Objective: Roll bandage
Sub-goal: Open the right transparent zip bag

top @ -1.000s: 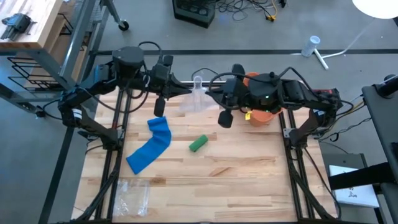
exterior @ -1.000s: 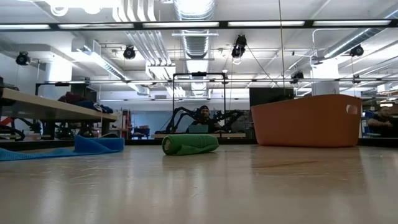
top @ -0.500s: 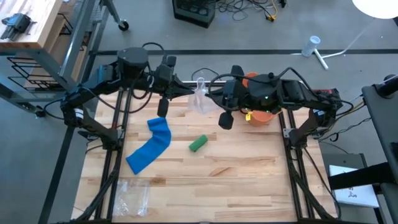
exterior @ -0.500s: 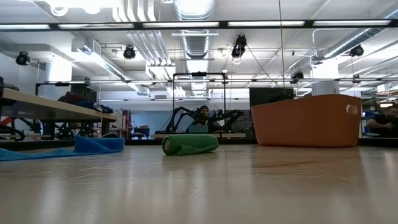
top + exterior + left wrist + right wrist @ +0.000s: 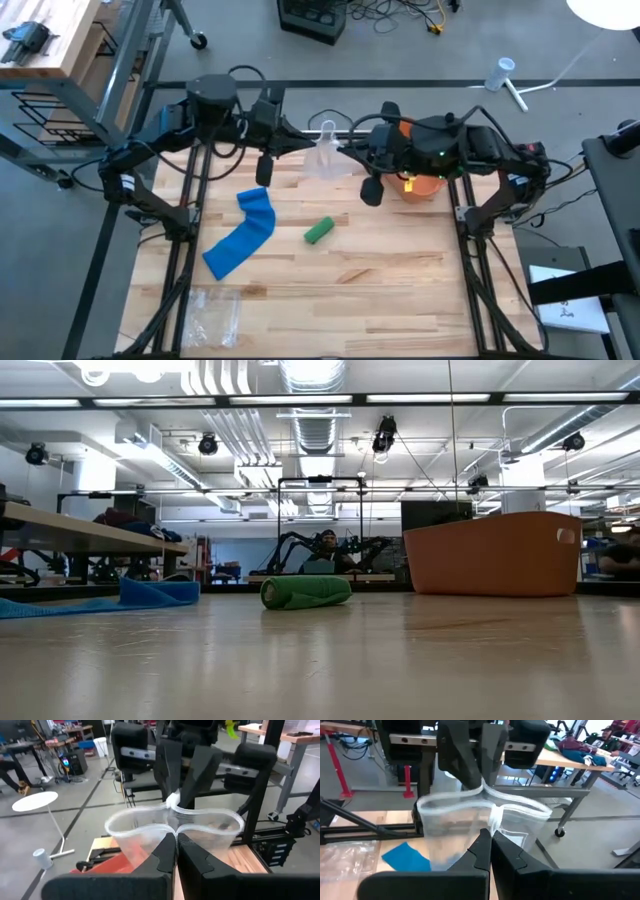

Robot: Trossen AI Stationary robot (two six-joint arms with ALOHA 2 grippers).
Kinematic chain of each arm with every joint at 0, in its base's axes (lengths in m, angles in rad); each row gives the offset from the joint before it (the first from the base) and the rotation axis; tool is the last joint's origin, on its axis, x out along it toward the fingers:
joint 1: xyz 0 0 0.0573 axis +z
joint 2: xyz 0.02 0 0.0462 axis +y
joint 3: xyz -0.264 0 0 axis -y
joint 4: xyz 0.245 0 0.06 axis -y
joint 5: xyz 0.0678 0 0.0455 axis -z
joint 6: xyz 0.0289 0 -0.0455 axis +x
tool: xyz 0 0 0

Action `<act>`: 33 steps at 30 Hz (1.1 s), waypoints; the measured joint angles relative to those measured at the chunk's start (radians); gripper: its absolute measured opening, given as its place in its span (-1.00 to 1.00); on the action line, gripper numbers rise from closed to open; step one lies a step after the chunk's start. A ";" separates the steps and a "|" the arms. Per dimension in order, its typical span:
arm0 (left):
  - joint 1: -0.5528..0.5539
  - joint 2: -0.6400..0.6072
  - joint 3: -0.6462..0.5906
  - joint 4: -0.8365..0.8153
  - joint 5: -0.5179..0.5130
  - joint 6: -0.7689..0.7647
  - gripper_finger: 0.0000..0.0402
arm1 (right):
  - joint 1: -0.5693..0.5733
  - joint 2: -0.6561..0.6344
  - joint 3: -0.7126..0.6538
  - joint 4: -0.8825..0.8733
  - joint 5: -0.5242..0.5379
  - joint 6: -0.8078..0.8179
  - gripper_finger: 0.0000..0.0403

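While my left pincer [image 5: 308,148] and right pincer [image 5: 342,150] each stay clenched on opposite lips of the clear floppy plastic bag [image 5: 324,160] at twelve o'clock, I should spread it evenly for the green rolled bandage [image 5: 318,232] lying mid-table

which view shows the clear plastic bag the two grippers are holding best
The left wrist view: the clear plastic bag fills the picture, its mouth pulled open between the left gripper and the right gripper. The right wrist view shows it nearly as well. The high view shows a small pale shape; the low view misses it.
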 joint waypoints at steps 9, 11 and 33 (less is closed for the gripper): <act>0.000 0.006 0.001 -0.001 -0.004 0.046 -1.00 | 0.000 -0.013 0.000 0.017 -0.007 0.021 -1.00; 0.001 0.006 0.007 -0.009 -0.032 0.073 -0.99 | 0.000 -0.012 0.000 0.017 -0.035 0.021 -1.00; 0.005 -0.006 0.021 0.046 -0.036 0.085 -0.99 | 0.002 -0.021 0.001 0.035 -0.034 0.010 -1.00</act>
